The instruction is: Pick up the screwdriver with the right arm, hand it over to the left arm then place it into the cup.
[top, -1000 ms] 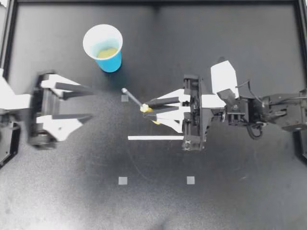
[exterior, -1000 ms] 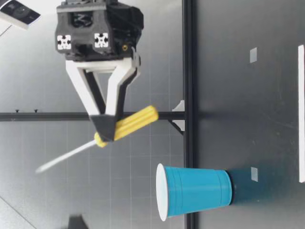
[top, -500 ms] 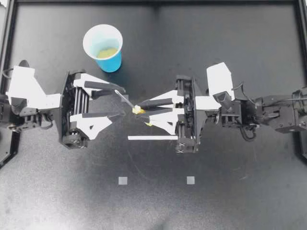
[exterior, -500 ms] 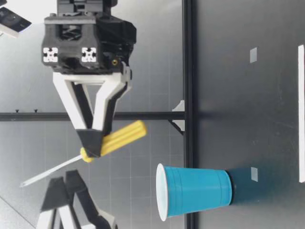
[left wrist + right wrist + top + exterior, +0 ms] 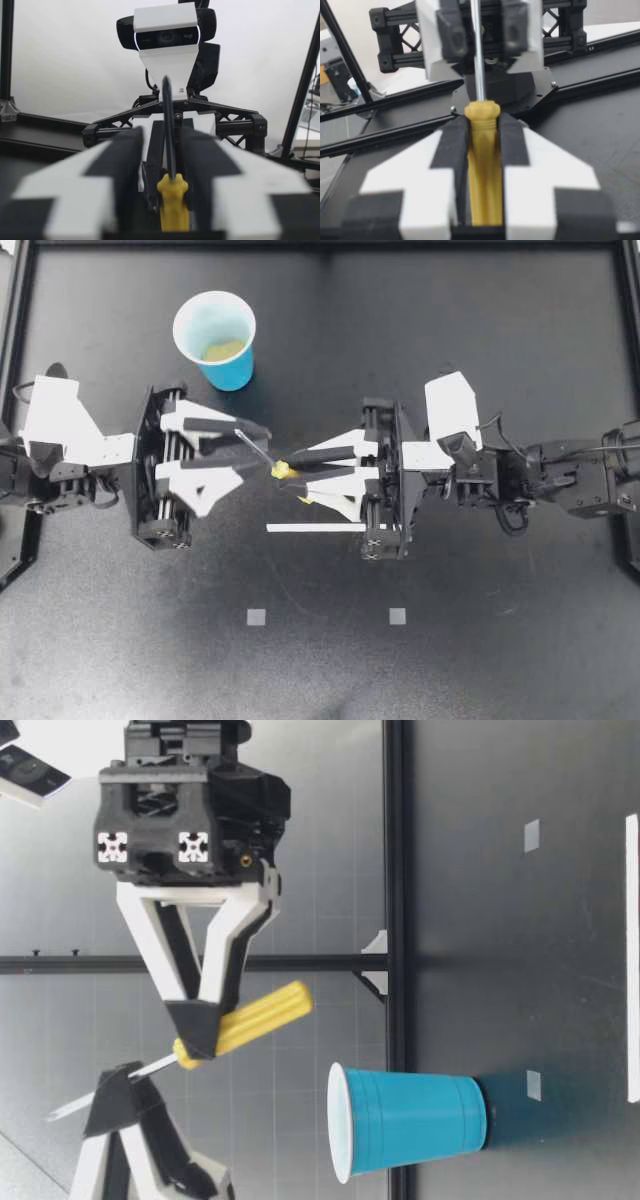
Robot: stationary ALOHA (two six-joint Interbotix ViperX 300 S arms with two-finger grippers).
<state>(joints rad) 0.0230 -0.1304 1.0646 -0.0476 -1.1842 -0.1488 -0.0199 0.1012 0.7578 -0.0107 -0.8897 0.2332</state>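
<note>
Yellow handle pinched between the fingers of my right gripper (image 5: 291,469), that's the screwdriver (image 5: 279,470), up in the air clear of the table (image 5: 470,640), out in the middle and not far from the blue cup (image 5: 236,368). Steel shaft sticks out past the right fingertips, pointing at my left arm, and it is not level: seen from table height the tip rides higher than the handle, so the long axis climbs toward the left side. Now the bit that matters: my left gripper (image 5: 243,449) faces the right one nose to nose, fingers spread, and the shaft runs in between them. Left wrist view confirms it, bare shaft down the middle with a gap on both sides, neither finger touching, so that gripper is open around the shaft and grips nothing. Right wrist view says the same from the other end, handle squeezed from two sides, shaft running on into the opposite gripper's gap. From above the shaft crosses that gap on a slant, its tip close by the finger on the cup's side. My read: the handover is at the taking step, the left gripper is the one to act, and closing on a thin round shaft lying on a slant could make it twist or slide. Cup stands upright near the left gripper, mouth open, waiting
</note>
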